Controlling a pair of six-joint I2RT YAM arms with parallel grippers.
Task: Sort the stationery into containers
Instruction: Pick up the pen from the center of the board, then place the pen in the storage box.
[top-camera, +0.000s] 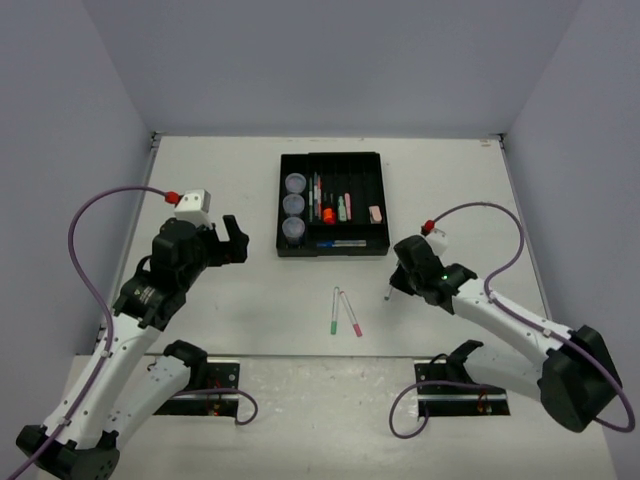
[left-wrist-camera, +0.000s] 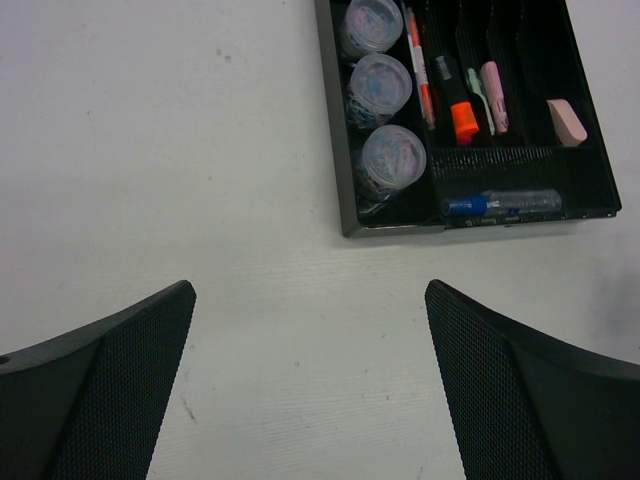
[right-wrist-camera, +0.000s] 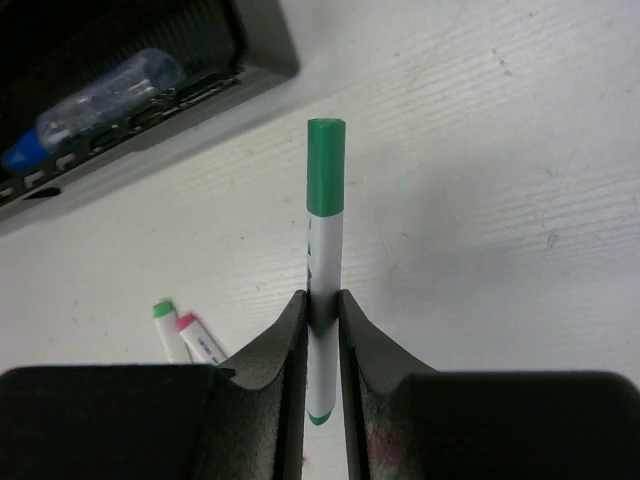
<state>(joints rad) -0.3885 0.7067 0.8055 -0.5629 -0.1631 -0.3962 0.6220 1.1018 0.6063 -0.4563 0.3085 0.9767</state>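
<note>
While the right wrist view looks down along its own fingers, a thin white pen with a green cap (right-wrist-camera: 325, 200) stands pinched in the right gripper (right-wrist-camera: 321, 300). The two black fingers are closed tight on its barrel, the cap points to the top of the frame, and a short tail shows below the fingertips. Seen from overhead, this gripper sits right of centre, just below the lower right corner of the black rectangular plastic tray (top-camera: 332, 157). Whether the pen's lower end touches the white table (top-camera: 200, 190) I cannot tell.

At the centre of the overhead view a green-ended pen (top-camera: 334, 310) and a pink-ended pen (top-camera: 351, 313) lie side by side on the table, apart from the tray.

In the upper right of the left wrist view, the tray's wide left slot holds three round grey-lilac pots (left-wrist-camera: 379, 85) in a row. The narrow slots beside them hold an orange-and-white pen (left-wrist-camera: 420, 60), an orange-and-black marker (left-wrist-camera: 463, 115), a green marker (left-wrist-camera: 477, 95) and a pink marker (left-wrist-camera: 493, 95). A pink eraser (left-wrist-camera: 567, 120) lies farther right. A clear pen with a blue cap (left-wrist-camera: 500, 203) lies crosswise in the near slot.

Along the bottom of that view the left gripper (left-wrist-camera: 308, 300) has its fingers spread wide over bare table, holding nothing.
</note>
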